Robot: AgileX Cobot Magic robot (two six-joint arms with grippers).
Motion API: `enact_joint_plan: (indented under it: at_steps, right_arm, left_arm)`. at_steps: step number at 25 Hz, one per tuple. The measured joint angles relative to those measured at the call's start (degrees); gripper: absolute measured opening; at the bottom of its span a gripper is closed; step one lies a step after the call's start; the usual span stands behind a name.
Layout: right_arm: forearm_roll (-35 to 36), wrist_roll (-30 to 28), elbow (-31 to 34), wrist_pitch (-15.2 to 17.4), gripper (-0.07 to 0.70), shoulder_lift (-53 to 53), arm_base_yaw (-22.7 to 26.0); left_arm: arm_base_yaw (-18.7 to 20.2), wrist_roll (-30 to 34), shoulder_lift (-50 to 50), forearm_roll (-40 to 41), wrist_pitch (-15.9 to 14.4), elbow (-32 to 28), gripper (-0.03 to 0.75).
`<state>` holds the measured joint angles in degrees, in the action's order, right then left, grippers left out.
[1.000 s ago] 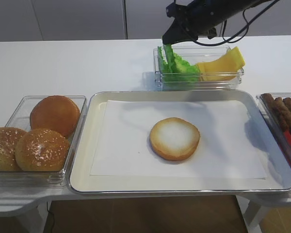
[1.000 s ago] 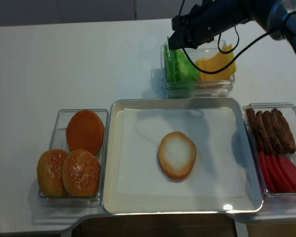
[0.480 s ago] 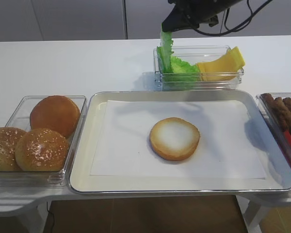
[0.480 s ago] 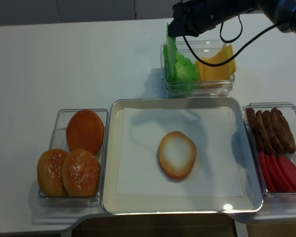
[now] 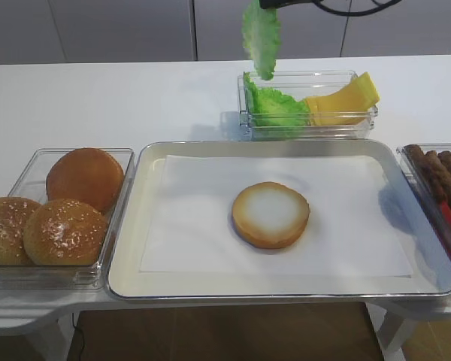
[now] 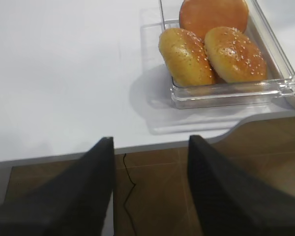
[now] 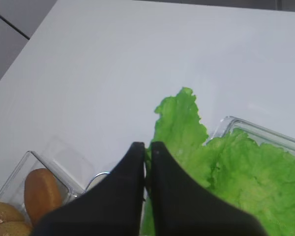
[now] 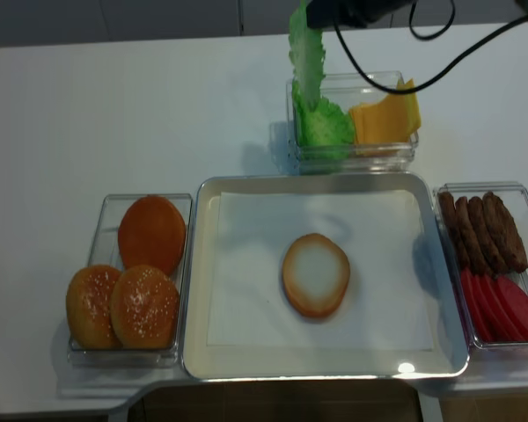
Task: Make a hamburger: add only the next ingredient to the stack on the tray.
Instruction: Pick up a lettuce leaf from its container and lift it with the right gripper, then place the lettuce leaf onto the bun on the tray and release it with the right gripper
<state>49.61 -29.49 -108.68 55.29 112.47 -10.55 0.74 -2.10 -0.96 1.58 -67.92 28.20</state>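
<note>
A single green lettuce leaf (image 5: 259,37) hangs in the air above the back container, pinched at its top by my right gripper (image 8: 312,13). In the right wrist view the black fingers of the right gripper (image 7: 147,147) are shut on the lettuce leaf (image 7: 179,128). The bun bottom half (image 5: 270,214) lies cut face up in the middle of the paper-lined silver tray (image 5: 286,283). It is well in front of and below the leaf. My left gripper (image 6: 150,147) is open and holds nothing, just off the table's front left edge.
A clear container (image 5: 308,105) behind the tray holds bunched lettuce and yellow cheese slices. Whole buns sit in a container (image 5: 52,210) left of the tray. Patties and tomato slices fill a container (image 8: 493,264) on the right.
My right gripper has risen, and the lettuce leaf has come up out of the container with it. It now hangs free above the container. The bun and left gripper have not moved.
</note>
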Motion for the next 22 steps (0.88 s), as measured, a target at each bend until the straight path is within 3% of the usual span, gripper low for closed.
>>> enact_joint_plan:
  at_steps: [10, 16, 22]
  right_arm:
    - [-9.35, 6.42, 1.96, 5.97, 0.022, -10.54, 0.00]
    - [-10.03, 6.90, 13.35, 6.34, 0.022, -19.93, 0.00]
    - [-10.51, 6.90, 27.97, 4.07, 0.022, -28.26, 0.00]
  left_arm:
    - [0.00, 0.00, 0.00, 0.00, 0.00, 0.00, 0.358]
    - [0.00, 0.00, 0.00, 0.00, 0.00, 0.00, 0.358]
    - [0.00, 0.00, 0.00, 0.00, 0.00, 0.00, 0.358]
